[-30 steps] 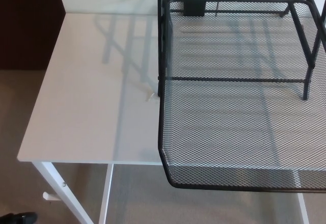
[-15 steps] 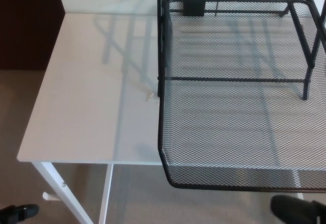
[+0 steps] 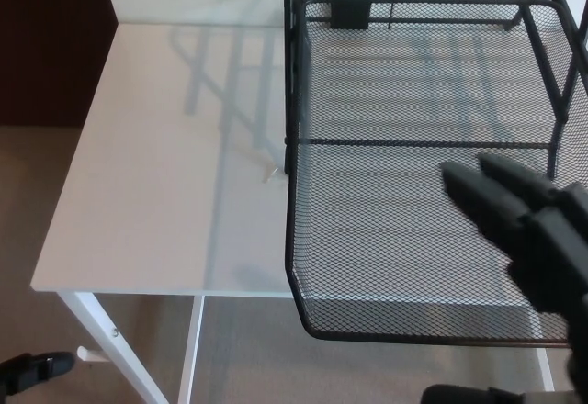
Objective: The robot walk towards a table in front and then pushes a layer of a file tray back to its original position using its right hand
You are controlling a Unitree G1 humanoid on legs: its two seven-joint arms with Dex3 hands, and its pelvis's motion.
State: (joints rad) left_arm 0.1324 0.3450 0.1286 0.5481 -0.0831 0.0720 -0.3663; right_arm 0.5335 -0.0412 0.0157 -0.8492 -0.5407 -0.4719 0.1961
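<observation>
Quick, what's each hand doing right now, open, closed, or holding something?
Left hand: barely in view, cannot be told.
Right hand: open, holding nothing, above the mesh tray.

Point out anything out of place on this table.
The black wire-mesh tray layer is slid out of its black metal frame, its front rim hanging past the white table edge. The right hand shows above the mesh. Nothing else looks odd.

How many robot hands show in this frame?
2, though only one fully: the right hand raised over the pulled-out mesh tray layer, and a dark part at bottom left, likely the left hand, mostly cropped.
</observation>
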